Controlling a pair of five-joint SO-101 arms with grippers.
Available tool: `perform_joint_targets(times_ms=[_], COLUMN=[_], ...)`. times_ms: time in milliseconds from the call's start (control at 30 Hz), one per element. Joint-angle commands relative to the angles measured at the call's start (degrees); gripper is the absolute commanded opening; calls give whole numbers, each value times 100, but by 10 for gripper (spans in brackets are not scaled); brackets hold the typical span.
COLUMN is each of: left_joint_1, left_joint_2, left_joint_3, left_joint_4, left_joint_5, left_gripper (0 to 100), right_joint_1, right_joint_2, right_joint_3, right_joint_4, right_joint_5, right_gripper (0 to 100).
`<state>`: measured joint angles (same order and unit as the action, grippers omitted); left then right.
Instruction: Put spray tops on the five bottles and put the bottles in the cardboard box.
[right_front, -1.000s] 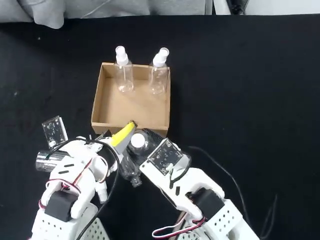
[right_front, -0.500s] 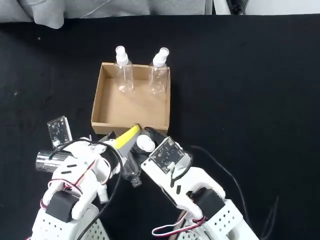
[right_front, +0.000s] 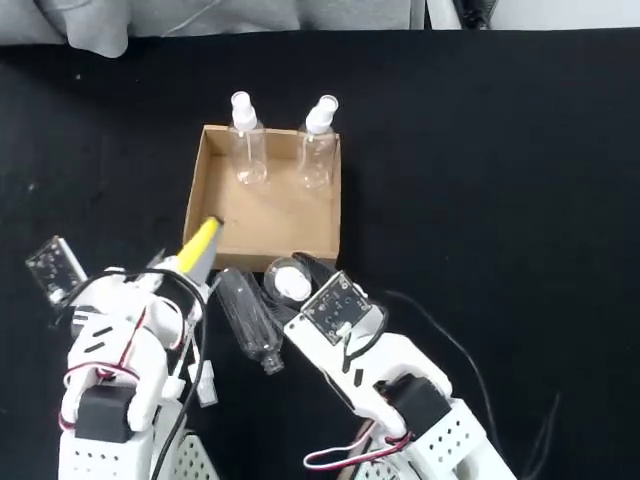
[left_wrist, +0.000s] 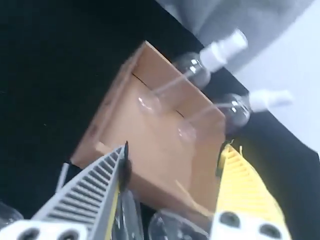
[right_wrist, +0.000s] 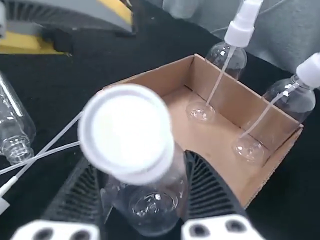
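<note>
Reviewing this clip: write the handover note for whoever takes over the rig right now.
Left hand: open, empty, by the near-left corner of the cardboard box.
Right hand: shut on a white-topped bottle, upright, just outside the box's near wall.
Done: two sprayer bottles stand in the box by its far wall.
Left: box the held one; the uncapped bottle lying between the arms needs a top. The remaining bottle lies under the left arm.
</note>
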<state>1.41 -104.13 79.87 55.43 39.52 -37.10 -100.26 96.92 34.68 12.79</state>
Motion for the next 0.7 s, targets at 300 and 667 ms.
perform_joint_targets(times_ms=[300,667], left_joint_1=[-1684,-1692], left_joint_2=[-35,-9], left_joint_3=[-338,-13], left_joint_4=[-26,18], left_joint_5=[-70,-695], left_gripper=[275,273], right_joint_1=[255,255], right_joint_2=[-101,-101], right_joint_3=[-277,-277], right_joint_4=[457,484], right_joint_5=[-53,-62], right_gripper=[18,18])
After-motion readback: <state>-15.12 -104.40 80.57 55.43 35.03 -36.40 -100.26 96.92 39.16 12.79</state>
